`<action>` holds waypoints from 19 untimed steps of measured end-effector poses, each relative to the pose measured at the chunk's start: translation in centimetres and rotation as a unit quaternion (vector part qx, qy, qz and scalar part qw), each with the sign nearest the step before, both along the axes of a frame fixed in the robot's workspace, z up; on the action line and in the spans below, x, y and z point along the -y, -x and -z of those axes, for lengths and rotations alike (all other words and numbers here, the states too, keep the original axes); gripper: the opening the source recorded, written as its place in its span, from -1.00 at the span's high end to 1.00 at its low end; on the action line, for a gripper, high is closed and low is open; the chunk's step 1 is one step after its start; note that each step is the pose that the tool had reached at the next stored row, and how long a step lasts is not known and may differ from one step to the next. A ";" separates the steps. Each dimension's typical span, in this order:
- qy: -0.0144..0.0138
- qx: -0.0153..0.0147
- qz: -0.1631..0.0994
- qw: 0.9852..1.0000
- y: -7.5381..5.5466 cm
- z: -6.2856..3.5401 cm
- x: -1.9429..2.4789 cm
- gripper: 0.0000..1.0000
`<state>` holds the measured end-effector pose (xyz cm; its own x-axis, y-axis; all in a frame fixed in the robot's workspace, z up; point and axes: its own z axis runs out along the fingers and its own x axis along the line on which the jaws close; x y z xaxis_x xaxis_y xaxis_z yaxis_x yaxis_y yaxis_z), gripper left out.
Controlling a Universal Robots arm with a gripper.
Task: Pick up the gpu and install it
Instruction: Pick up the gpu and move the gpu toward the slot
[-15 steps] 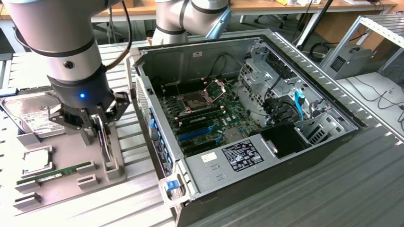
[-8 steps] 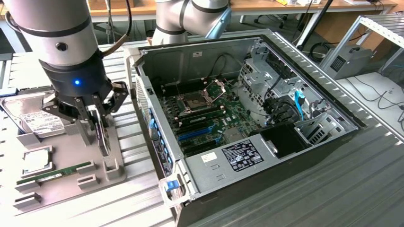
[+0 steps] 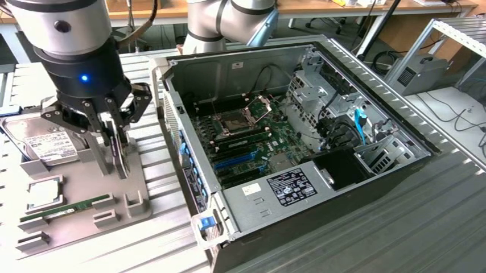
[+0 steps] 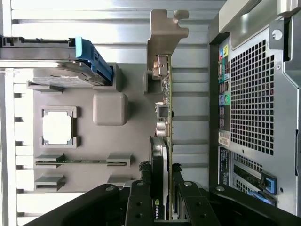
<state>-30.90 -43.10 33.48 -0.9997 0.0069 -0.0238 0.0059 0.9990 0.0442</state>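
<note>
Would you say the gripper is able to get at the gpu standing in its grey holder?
Yes, it seems so: the gripper sits over the upright gpu with its fingers seemingly closed on both faces, and nothing on the grey holder blocks it.

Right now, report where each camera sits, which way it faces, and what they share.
Exterior view: above and off the arm, looking down on the open computer case and the grey tray at the exterior view's left; arm and gripper show.
Wrist view: on the wrist, looking down past the gripper, shut on the gpu, to the tray and the case's rear.
Shared: gripper, gpu, tray, case.
</note>
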 end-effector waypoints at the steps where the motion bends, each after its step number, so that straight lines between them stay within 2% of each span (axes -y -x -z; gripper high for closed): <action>1: 0.000 0.000 0.000 1.000 0.0 -0.53 -0.01 0.46; 12: 0.001 0.000 0.000 1.000 0.0 -4.21 -0.15 0.46; 19: 0.001 0.000 0.000 1.000 0.0 -5.98 -0.24 0.46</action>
